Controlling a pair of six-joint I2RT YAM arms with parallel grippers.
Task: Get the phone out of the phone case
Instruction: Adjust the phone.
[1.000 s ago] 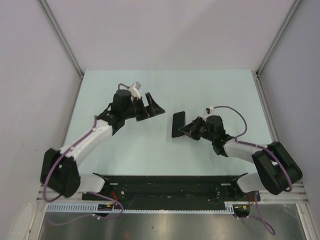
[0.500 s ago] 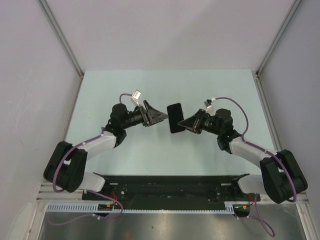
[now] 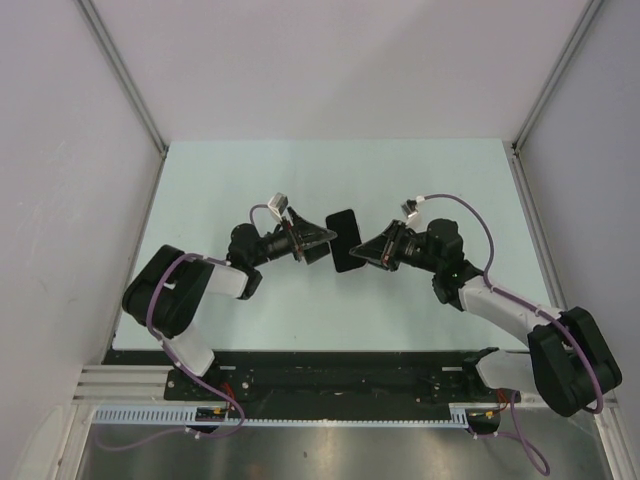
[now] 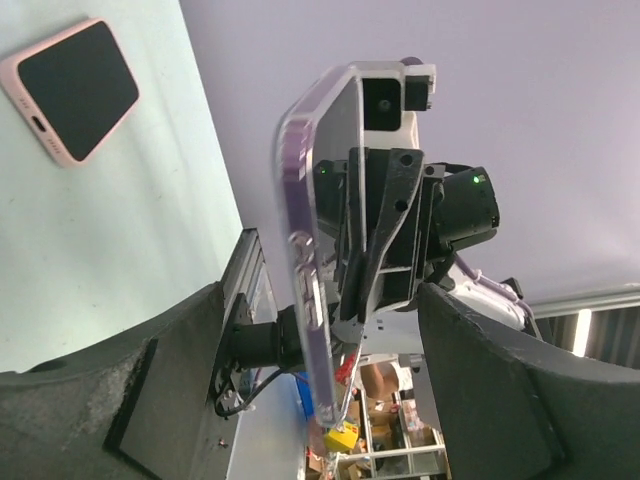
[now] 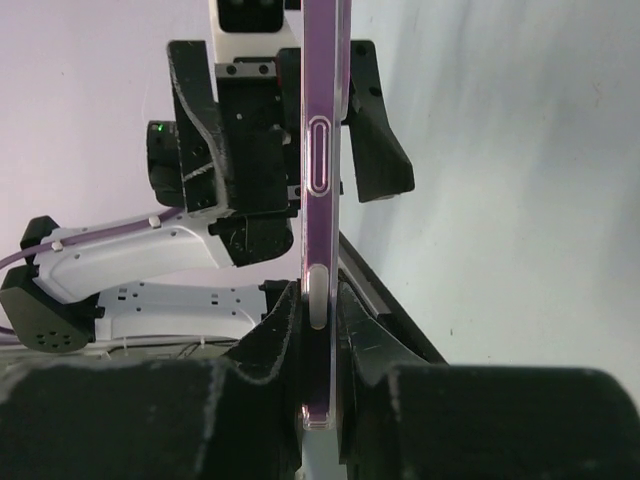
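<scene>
Top external view: I see the phone (image 3: 345,240) held clear of the bench (image 3: 250,180), at mid-bench between the two tools. The right tool (image 3: 364,253) is clamped on it.

Right wrist view: both fingers (image 5: 268,335) pinch the near end of the phone, which is seen edge-on. The clear, purple-tinted case (image 5: 322,120) is fitted around it, and a side button shows on the edge.

The left tool (image 3: 320,238) faces the phone from the opposite side, jaws spread wide and holding nothing.

Left wrist view: its fingers (image 4: 490,390) stand well apart at either side of the frame, and the cased phone sits ahead of them, turned nearly edge-on. I cannot tell whether the left tool touches the case.

A pink-rimmed handset (image 4: 72,88) lies flat on the bench, dark face up, well apart from both tools.
</scene>
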